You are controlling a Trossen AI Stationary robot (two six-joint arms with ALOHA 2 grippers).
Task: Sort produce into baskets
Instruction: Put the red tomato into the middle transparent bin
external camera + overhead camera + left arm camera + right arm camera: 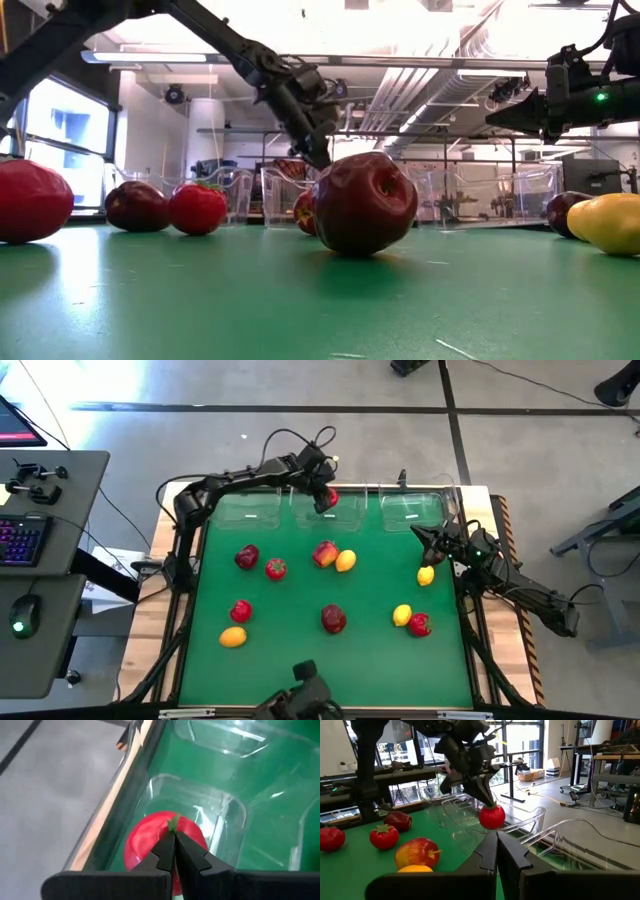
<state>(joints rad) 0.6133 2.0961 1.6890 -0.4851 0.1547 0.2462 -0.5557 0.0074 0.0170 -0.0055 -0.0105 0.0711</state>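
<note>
Fruit lay spread over the green mat [300,660] on the tabletop: dark red apples [333,620], yellow lemons [401,615] and red green-topped ones [275,569], none sorted yet. The left gripper [327,497] was closed on the green stem of a red tomato [492,816], holding it just above the middle basket [330,512], probably so it could drop in. The left basket [247,510] and right basket [412,508] looked empty. The right gripper [420,532] hung shut by the right basket, holding nothing, likely waiting.

Eleven fruits [333,619] lie before three baskets [330,508] on the mat [290,660].
</note>
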